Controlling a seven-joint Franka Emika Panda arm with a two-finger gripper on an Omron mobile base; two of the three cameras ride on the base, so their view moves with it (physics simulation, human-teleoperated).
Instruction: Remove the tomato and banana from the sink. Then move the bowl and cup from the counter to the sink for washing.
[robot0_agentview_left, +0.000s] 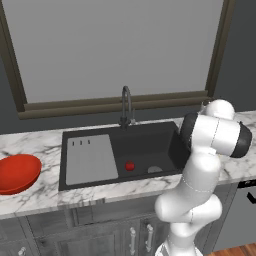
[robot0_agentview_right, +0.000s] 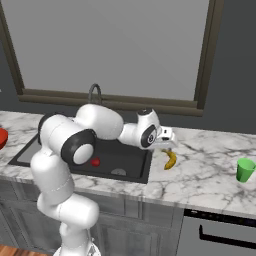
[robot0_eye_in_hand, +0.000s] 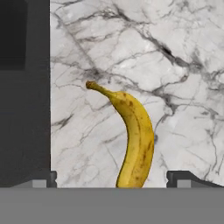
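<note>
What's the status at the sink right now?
Tool open above banana, which lies on counter. Tomato in sink. Nothing in the way.

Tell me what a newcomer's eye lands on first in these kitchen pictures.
First the big white arm reaching over the black sink, its open claw hanging just above the banana, which lies on the marble counter right of the basin. Next the tomato, alone on the basin floor. Then the red bowl at far left and the green cup at far right.
</note>
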